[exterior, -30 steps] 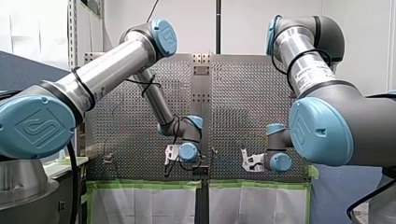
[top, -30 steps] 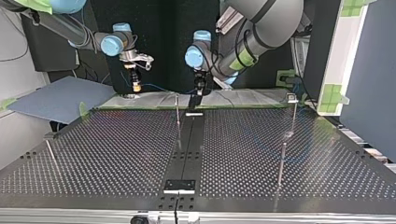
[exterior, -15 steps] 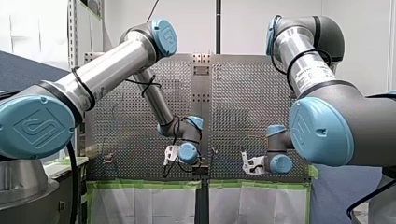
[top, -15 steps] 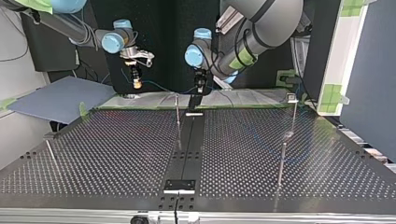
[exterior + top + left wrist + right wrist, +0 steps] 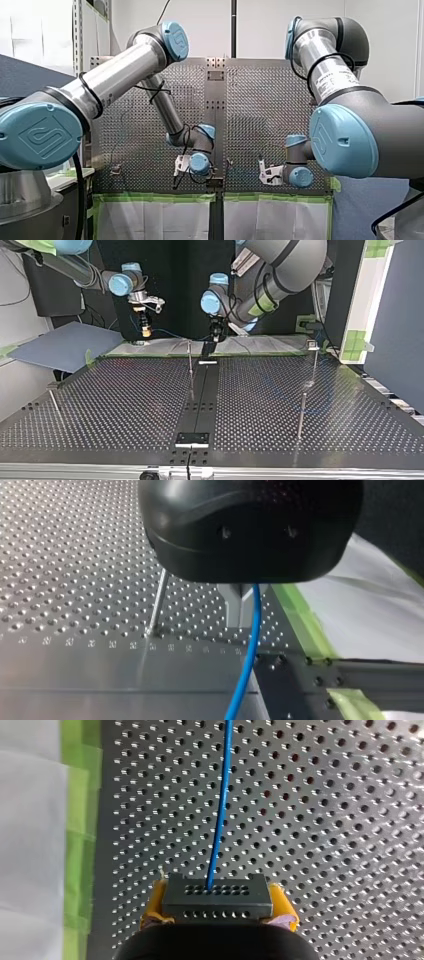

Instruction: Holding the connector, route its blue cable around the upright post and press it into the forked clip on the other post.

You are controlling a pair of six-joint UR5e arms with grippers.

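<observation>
cable (image 5: 220, 805): bright blue, plain. connector (image 5: 217, 892): dark grey, two rows of small holes across its face. pads (image 5: 156, 902) on right gripper (image 5: 218, 899): yellow. left gripper (image 5: 240, 602): glossy black. table (image 5: 325, 795): silver metal, even grid of dark round holes. tape (image 5: 80, 820) along table edge: light green. sheet (image 5: 30, 820) beyond the table edge, past the tape: white. arms (image 5: 115, 75) above table: silver tubes, light-blue caps, dark grey joints, black bands.
</observation>
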